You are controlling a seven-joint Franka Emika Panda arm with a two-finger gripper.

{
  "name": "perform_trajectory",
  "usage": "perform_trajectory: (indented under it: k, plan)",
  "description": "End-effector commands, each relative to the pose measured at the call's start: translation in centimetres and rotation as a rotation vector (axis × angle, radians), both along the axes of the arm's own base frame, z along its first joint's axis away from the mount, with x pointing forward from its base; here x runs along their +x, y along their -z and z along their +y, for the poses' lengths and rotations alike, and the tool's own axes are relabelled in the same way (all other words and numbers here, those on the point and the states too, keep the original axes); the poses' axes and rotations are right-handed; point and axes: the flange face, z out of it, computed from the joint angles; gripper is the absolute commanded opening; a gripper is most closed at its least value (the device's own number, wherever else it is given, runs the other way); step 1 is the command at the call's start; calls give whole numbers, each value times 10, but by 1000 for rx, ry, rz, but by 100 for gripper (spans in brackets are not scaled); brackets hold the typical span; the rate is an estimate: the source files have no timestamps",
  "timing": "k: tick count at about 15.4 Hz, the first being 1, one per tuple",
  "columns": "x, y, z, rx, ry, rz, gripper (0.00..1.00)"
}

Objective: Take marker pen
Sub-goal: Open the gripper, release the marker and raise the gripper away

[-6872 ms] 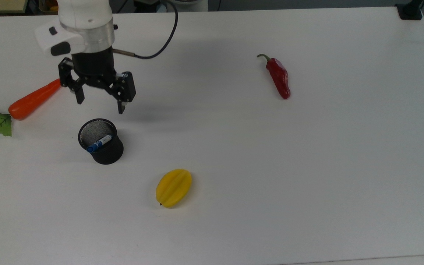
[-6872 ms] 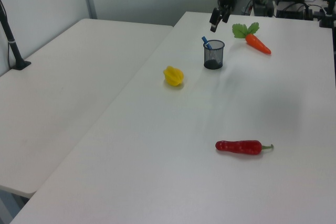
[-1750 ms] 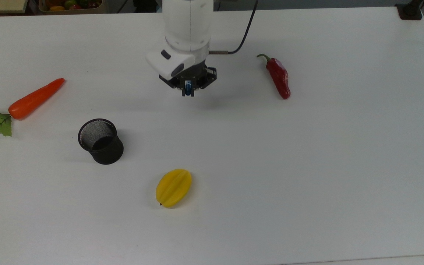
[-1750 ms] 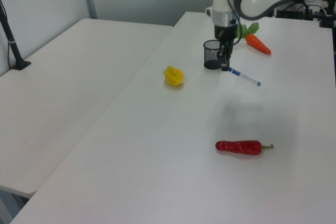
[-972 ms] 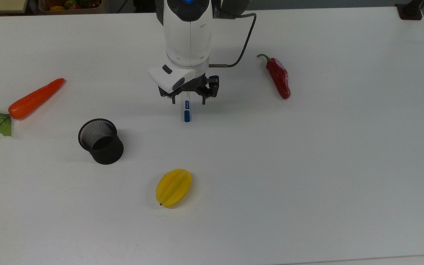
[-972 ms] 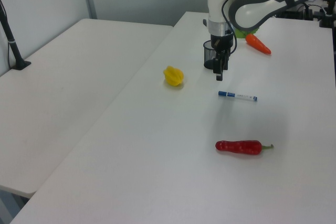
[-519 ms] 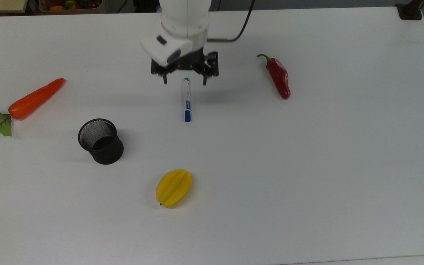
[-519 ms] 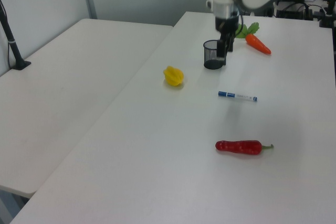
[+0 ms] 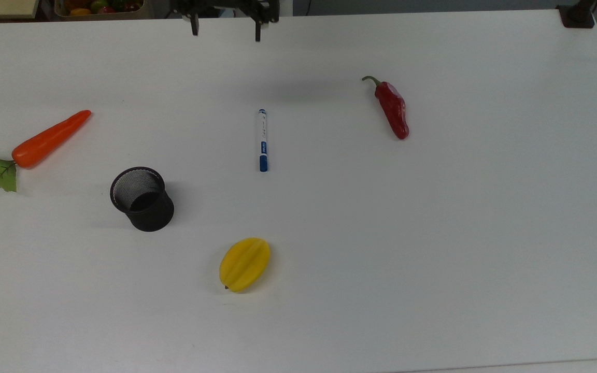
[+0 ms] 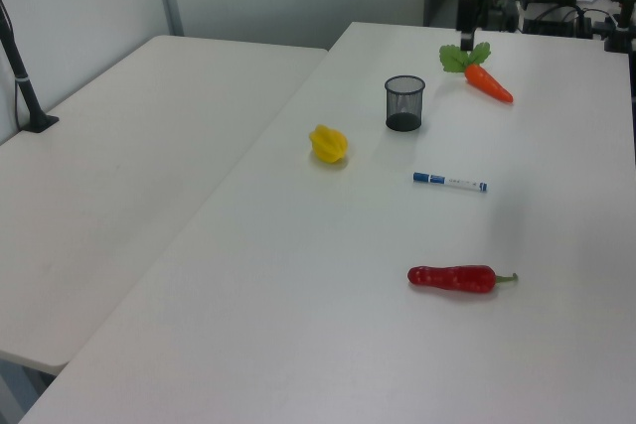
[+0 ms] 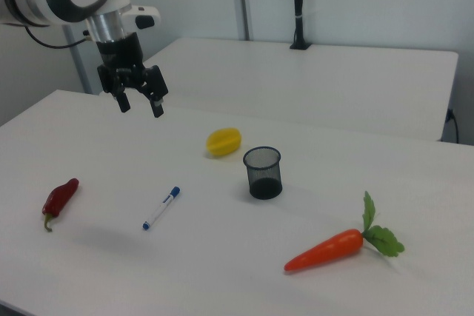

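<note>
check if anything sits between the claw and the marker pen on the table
Nothing visible does. The open claw hangs above the white table, and the white-barrelled marker pen with blue cap lies alone on bare surface. The red chilli, black mesh cup and yellow fruit all lie well apart from it.

The table (image 9: 433, 259) looks smooth and matt. The cup (image 9: 143, 199) is black wire mesh. The chilli (image 9: 393, 109) is glossy, the pen (image 9: 263, 140) smooth plastic.
</note>
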Motion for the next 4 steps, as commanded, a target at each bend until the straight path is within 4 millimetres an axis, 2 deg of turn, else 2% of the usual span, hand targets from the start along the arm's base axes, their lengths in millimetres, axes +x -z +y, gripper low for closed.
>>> perform_trajectory:
  k: [1, 4]
  plan:
    - [-12, -4, -8, 2, -17, 11, 100]
    - [-14, -3, -7, 1, -15, 29, 100]
